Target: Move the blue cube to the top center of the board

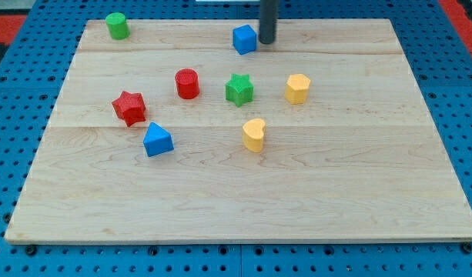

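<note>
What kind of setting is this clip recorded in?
Most likely a robotics lab tabletop rig: a pale wooden board lies on a blue perforated pegboard base, with small plastic blocks on it, like the blue cube beside my tip and a green star-shaped block.

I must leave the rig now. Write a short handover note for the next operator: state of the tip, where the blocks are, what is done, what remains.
My tip: at the view's top centre, right beside the blue cube, on its right side; contact cannot be told.
Blue cube: already near the top centre of the board, close to the top edge.
Done: cube seems in place, or nearly.
Left: confirm its position, nudge it if needed, then draw the tip away.
Others: the green star and red cylinder lie lower, apart from the cube.
</note>
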`<control>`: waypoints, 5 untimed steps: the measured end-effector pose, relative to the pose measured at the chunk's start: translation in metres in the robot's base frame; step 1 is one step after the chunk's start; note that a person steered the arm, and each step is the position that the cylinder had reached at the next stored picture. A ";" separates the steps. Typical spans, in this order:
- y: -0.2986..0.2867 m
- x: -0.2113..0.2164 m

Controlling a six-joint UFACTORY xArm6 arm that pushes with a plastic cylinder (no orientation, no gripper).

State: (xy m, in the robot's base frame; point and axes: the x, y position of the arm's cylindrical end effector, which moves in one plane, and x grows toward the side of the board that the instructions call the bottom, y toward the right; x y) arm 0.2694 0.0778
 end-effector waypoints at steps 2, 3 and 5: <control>-0.048 0.001; -0.072 -0.033; -0.078 -0.042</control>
State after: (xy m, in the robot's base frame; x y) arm 0.2279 0.0000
